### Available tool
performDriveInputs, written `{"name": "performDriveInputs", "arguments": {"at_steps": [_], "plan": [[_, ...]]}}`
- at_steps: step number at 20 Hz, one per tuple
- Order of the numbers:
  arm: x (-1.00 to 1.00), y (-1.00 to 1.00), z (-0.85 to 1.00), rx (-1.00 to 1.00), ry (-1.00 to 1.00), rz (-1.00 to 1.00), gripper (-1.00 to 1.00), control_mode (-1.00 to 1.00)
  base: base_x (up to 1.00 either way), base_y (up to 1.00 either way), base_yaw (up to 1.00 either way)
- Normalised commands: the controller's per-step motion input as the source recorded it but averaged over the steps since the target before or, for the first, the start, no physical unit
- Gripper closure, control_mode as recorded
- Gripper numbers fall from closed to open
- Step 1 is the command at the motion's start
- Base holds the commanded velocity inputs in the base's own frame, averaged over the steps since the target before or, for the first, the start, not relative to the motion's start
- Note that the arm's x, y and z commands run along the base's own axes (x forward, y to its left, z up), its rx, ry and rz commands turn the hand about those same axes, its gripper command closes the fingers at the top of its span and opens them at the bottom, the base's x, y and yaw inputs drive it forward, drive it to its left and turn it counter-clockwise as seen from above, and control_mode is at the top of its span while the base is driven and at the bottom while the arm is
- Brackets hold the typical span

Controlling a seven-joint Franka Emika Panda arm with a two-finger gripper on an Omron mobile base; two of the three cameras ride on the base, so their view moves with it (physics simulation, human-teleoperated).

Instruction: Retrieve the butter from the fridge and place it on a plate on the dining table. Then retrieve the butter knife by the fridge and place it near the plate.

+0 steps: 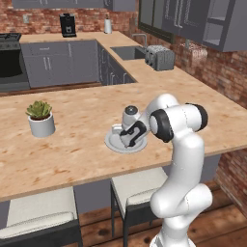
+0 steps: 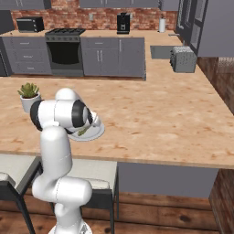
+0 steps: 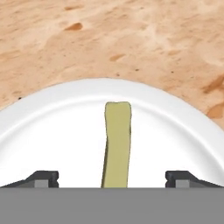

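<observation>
The butter [image 3: 117, 144], a thin yellowish-olive stick, lies flat on the white plate [image 3: 52, 122]. My gripper [image 3: 117, 179] hangs just above it, open, with a dark fingertip on either side and a gap to the stick on both. The plate [image 1: 114, 144] rests on the light wood dining table [image 1: 72, 144], near its front edge. My hand [image 1: 131, 135] hovers over the plate and hides most of it. From the right base view a sliver of the butter [image 2: 84, 132] shows on the plate [image 2: 93, 134] under my arm. The butter knife can't be made out.
A potted succulent [image 1: 40, 118] stands on the table left of the plate. Cushioned stools [image 1: 137, 190] sit under the table's front edge. At the back are a toaster [image 1: 160, 58], a sink [image 1: 128, 52], a coffee machine [image 1: 68, 25] and a stove [image 2: 65, 45].
</observation>
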Motion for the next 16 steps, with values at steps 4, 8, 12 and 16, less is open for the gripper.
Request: {"name": "performDriveInputs", "arguments": {"at_steps": [4,8,12,16], "plan": [[0.0,0.0,0.65,0.0,0.18,0.0,-1.0,-1.0,0.0,0.0,0.0],[-0.09,0.0,1.0,0.05,0.23,0.0,-1.0,-1.0,0.0,0.0,0.0],[-0.4,-0.09,1.0,0.08,0.21,0.0,-1.0,-1.0,0.0,0.0,0.0],[-0.48,-0.34,1.0,0.04,0.16,0.01,-1.0,-1.0,0.0,0.0,0.0]]}}
